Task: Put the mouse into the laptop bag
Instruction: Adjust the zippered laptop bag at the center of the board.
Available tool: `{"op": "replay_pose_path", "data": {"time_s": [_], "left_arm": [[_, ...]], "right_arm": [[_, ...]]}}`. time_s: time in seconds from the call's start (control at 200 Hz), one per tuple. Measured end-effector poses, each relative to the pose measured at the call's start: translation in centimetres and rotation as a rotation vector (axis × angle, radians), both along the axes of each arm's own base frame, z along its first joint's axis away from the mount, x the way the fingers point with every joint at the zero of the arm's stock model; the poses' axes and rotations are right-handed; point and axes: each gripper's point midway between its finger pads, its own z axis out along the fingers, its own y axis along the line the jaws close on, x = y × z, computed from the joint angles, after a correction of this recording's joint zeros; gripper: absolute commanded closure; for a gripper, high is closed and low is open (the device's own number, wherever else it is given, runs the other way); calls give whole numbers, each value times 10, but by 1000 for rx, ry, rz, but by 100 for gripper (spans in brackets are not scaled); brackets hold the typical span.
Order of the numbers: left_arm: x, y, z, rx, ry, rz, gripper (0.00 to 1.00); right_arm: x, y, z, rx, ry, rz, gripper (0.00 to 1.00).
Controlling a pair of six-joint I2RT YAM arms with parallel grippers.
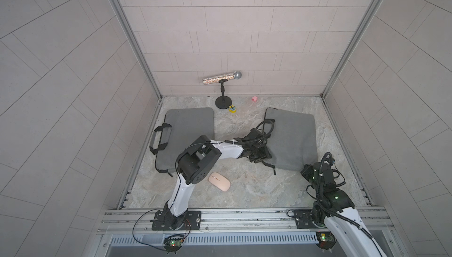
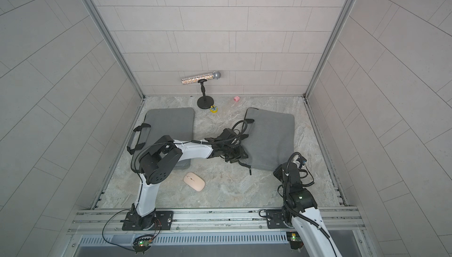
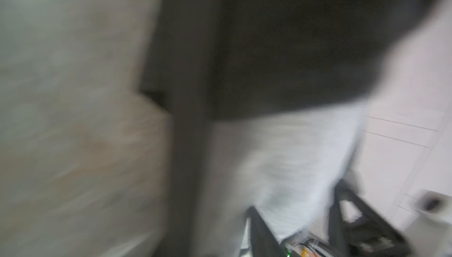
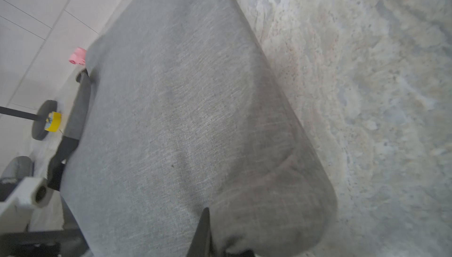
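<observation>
Left gripper (image 1: 259,155) rests at the laptop bag's (image 1: 292,135) near zipper corner, jaws apart. Right gripper (image 1: 306,170) touches the bag's other near corner, its opening unclear. The mouse (image 1: 219,181) lies outside the bag, robotward of it.

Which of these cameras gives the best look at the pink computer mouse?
The overhead camera: in both top views the whole pink mouse lies uncovered on the marble surface. The left wrist view is too blurred to tell; the right wrist view shows mainly a grey laptop bag, no mouse.
</observation>
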Motion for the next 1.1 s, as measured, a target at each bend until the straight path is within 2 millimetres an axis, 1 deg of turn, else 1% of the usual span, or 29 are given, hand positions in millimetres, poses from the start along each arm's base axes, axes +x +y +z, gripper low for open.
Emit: {"op": "replay_pose_path", "data": {"time_s": [0.02,0.04,0.105,0.19,0.255,0.29,0.365,0.385,0.415,0.46,0.465,0.485,0.5,0.52,0.535,0.59,0.61,0.63,0.645,0.665,0.711,0.761,0.801,0.841,0.871,0.916,1.006,1.046,1.101], "left_arm": [[3,-2,3,-4,-11,5,13],[5,-3,5,-8,-25,1,12],[8,-4,8,-15,-47,-2,7],[6,2,11,-5,-69,-4,3],[0,13,15,22,-87,-7,3],[-3,21,21,37,-98,-6,3],[-8,38,45,53,-145,2,3],[-9,44,54,54,-167,7,3],[-12,53,69,50,-203,17,3],[-14,70,93,43,-262,45,3],[-14,73,98,42,-275,54,2],[-15,81,107,38,-300,67,2],[-15,91,118,37,-332,91,2],[-16,99,127,33,-357,108,1],[-17,109,138,29,-391,136,0],[-20,140,163,21,-478,216,0],[-21,154,174,18,-515,254,0],[-22,165,180,18,-539,284,0],[-24,175,187,13,-563,311,0],[-26,186,190,18,-583,339,0],[-30,216,200,29,-640,421,0],[-36,246,201,54,-681,501,0],[-43,270,200,81,-709,561,0],[-49,289,198,100,-734,610,0],[-53,302,197,119,-750,646,0],[-60,322,197,135,-780,703,0],[-70,352,193,166,-822,793,0],[-73,362,190,179,-833,824,0],[-77,372,183,203,-838,856,0]], "right_arm": [[-1,2,-2,-3,14,15,36],[-2,3,-3,3,23,23,30],[-1,9,-1,9,33,58,19],[2,14,10,14,19,87,13],[3,16,17,16,14,98,10],[2,16,19,16,16,105,9],[2,19,24,19,12,123,6],[2,20,25,20,11,127,3],[1,22,26,22,10,140,0],[1,27,30,17,11,172,0],[1,27,30,16,11,175,0],[0,30,32,13,16,192,0],[0,34,34,6,20,211,0],[0,37,36,-1,24,229,0],[-1,43,38,-9,26,257,0],[1,60,49,-44,16,339,0],[1,71,55,-60,9,385,0],[2,78,60,-76,-4,412,0],[2,88,64,-89,-13,452,0],[3,95,70,-108,-28,475,0],[1,121,80,-145,-56,564,0],[-1,147,89,-186,-87,638,0],[-3,165,93,-210,-100,682,1],[-3,183,93,-231,-109,717,1],[-2,193,93,-245,-110,732,1],[0,210,86,-273,-94,755,1],[7,240,72,-316,-57,793,1],[11,254,65,-330,-42,811,2],[17,272,61,-327,-39,827,1]]}}
